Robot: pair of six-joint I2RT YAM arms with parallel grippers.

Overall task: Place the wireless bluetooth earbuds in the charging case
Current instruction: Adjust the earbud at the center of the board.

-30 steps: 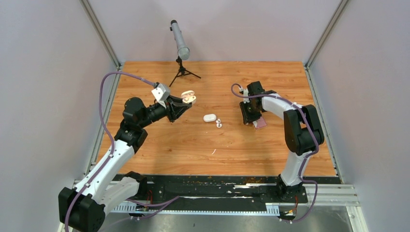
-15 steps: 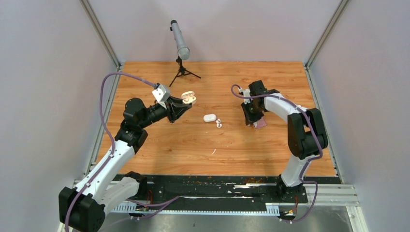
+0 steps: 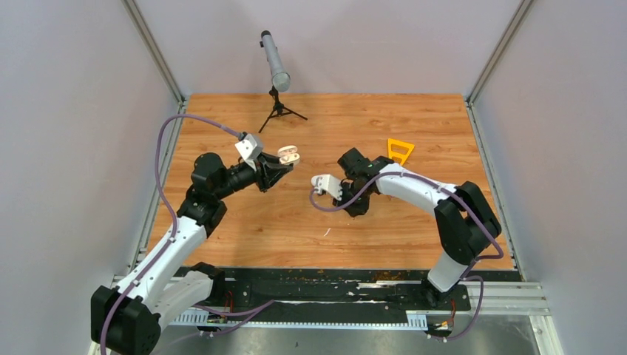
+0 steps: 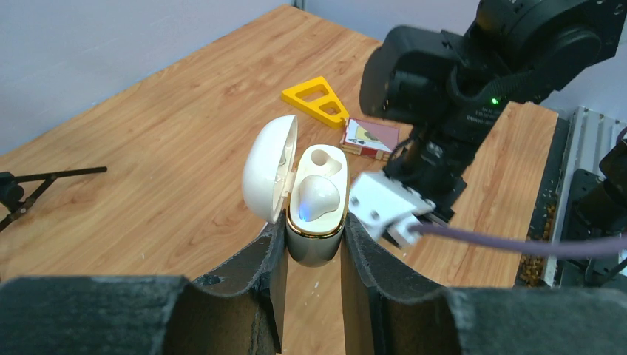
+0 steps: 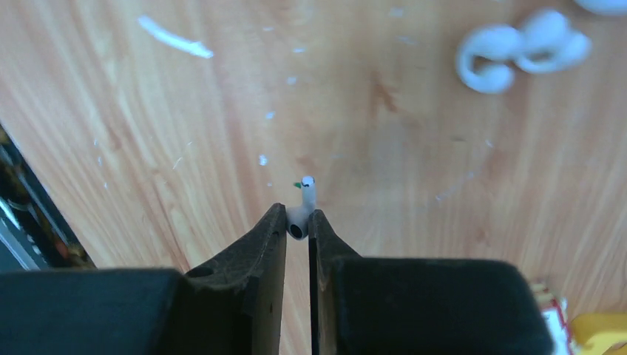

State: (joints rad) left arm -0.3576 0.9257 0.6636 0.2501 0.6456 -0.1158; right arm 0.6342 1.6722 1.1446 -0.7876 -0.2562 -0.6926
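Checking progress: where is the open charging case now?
Left wrist view: the charging case stands lid-open, pinched in the left pincer, above the table's left half.

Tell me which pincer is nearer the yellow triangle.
Right. The right pincer, gripping an earbud, hangs near-left of the yellow triangle; the left pincer, holding the open case, is much farther left.

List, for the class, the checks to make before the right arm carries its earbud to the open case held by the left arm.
1. Small white plastic earbud pinched between the right jaws: ok.
2. White glossy charging case clamped between the left jaws: ok.
3. Lid swung open: ok.
4. Empty socket free beside the seated earbud: ok.
5. Held earbud turned to match the empty socket: cannot tell.
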